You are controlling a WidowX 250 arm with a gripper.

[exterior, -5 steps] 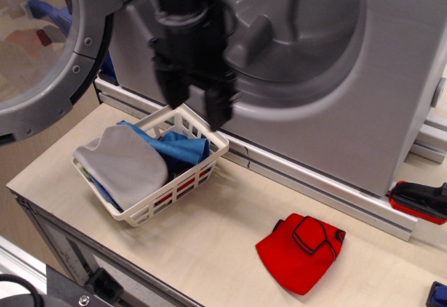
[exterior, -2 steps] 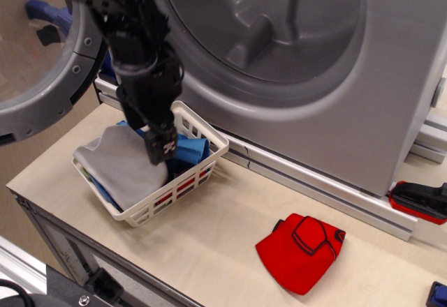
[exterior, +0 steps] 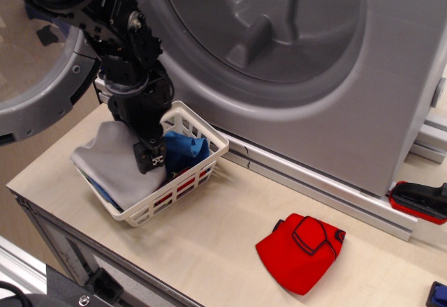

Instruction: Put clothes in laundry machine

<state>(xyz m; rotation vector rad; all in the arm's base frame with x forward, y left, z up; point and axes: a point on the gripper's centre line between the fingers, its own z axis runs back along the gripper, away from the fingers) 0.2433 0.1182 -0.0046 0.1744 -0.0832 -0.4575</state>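
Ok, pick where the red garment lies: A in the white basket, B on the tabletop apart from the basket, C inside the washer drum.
B: the red garment lies flat on the tabletop, well apart from the white basket.

a robotics lab bench. a grey washing machine (exterior: 314,77) sits on aluminium rails (exterior: 321,188) atop a plywood table (exterior: 209,251).

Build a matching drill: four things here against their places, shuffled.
1. grey folded cloth
2. red cloth with black outline
3. black robot pincer
4. blue crumpled cloth

A. loose on the pale wooden tabletop
B. left side of the white plastic basket
C. right side of that basket
D. down inside that basket, between two cloths

Pairs: 1-B, 2-A, 3-D, 4-C
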